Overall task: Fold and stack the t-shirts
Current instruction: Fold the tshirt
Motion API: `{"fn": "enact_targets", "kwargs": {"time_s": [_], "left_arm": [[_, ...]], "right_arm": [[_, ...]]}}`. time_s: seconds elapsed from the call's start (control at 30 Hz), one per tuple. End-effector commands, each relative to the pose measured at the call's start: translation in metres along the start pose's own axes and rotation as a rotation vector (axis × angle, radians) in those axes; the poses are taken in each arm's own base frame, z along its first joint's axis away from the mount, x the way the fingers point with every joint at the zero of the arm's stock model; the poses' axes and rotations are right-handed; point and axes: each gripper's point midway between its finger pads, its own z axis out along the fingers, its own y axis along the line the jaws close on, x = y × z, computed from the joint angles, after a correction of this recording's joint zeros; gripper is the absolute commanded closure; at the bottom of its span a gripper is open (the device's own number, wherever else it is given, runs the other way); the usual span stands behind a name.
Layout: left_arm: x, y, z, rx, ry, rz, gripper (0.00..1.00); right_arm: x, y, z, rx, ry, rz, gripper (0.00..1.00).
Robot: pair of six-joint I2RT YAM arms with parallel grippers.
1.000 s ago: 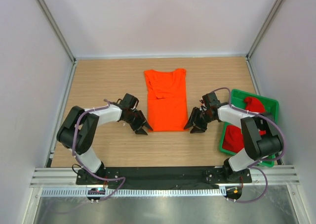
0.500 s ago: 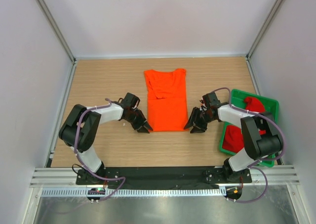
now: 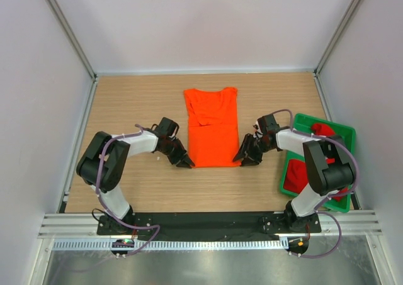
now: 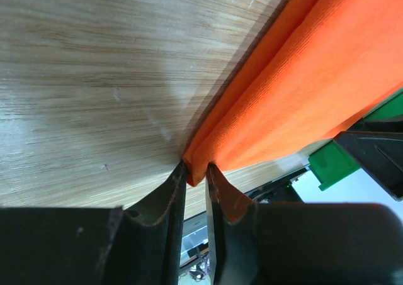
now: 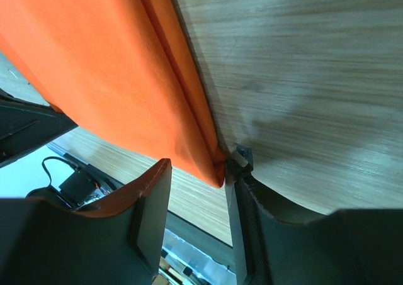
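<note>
Leftmost: pinching, seemingly, the near left corner of the bright orange soft cotton t-shirt (image 3: 213,128) with the left hand (image 3: 187,164), nearly closed. Centre: lying flat on the wood-grain tabletop (image 3: 126,102), long axis running near-to-far, between both hands. Rightmost: straddling the near right corner with the right hand (image 3: 244,159), half open, gripping nothing.

Matt fine-knit orange cloth t-shirt (image 4: 302,90) — smooth wood-grain table (image 4: 94,77) — glossy green plastic tray (image 3: 345,134)

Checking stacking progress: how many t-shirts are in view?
2. The orange t-shirt lies flat centrally; the red t-shirt is bunched in the green tray at the right. The right arm covers part of the tray, so more may be hidden.
</note>
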Motion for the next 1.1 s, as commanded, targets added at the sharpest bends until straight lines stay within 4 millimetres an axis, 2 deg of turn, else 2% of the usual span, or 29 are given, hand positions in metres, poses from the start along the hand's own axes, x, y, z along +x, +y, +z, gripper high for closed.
{"fn": "enact_targets", "kwargs": {"time_s": [0.0,0.13,0.17,0.2,0.23,0.27,0.33,0.53,0.57,0.67,0.77,0.8,0.9,0.93,0.97,1.07], "left_arm": [[-0.01,0.003,0.006,-0.024,-0.043,0.04,0.8],[-0.009,0.006,0.007,-0.033,-0.035,0.047,0.87],[-0.009,0.007,0.007,-0.035,-0.031,0.052,0.89],[-0.008,0.007,0.007,-0.034,-0.028,0.057,0.9],[-0.007,0.008,0.007,-0.035,-0.024,0.059,0.96],[-0.006,0.009,0.007,-0.037,-0.021,0.06,0.99],[-0.003,0.013,0.007,-0.04,-0.012,0.064,1.0],[0.005,0.015,-0.008,-0.026,-0.042,0.07,1.0],[0.011,0.022,-0.008,-0.038,-0.034,0.065,1.0],[0.023,0.018,-0.017,-0.015,-0.043,0.078,1.0],[0.042,0.018,-0.022,-0.015,-0.054,0.098,1.0],[0.053,0.024,-0.019,-0.028,-0.041,0.106,1.0],[0.066,0.022,-0.027,-0.009,-0.077,0.104,1.0],[0.079,0.028,-0.025,-0.02,-0.071,0.126,1.0],[0.085,0.025,-0.032,-0.001,-0.084,0.132,1.0],[0.106,0.034,-0.036,-0.009,-0.097,0.144,1.0]], "right_arm": [[-0.008,-0.045,0.018,0.164,-0.057,-0.011,0.53],[-0.005,-0.045,0.017,0.16,-0.052,-0.011,0.64],[-0.004,-0.046,0.016,0.163,-0.053,-0.012,0.68],[-0.003,-0.047,0.016,0.166,-0.049,-0.009,0.79],[-0.001,-0.049,0.017,0.169,-0.045,-0.003,0.84],[0.001,-0.049,0.017,0.169,-0.037,0.0,0.88],[0.007,-0.052,0.016,0.17,-0.022,-0.01,0.94],[0.03,-0.056,0.009,0.174,0.009,-0.037,0.99],[0.036,-0.057,0.008,0.181,0.022,-0.04,0.99],[0.052,-0.053,0.002,0.173,0.04,-0.076,0.99],[0.066,-0.049,-0.01,0.165,0.032,-0.103,0.99],[0.072,-0.051,-0.013,0.167,0.036,-0.104,0.99],[0.088,-0.045,-0.024,0.143,0.043,-0.149,0.99],[0.092,-0.046,-0.027,0.146,0.049,-0.159,0.99],[0.101,-0.05,-0.03,0.166,0.07,-0.171,0.99],[0.119,-0.044,-0.037,0.146,0.072,-0.199,0.99]]}}
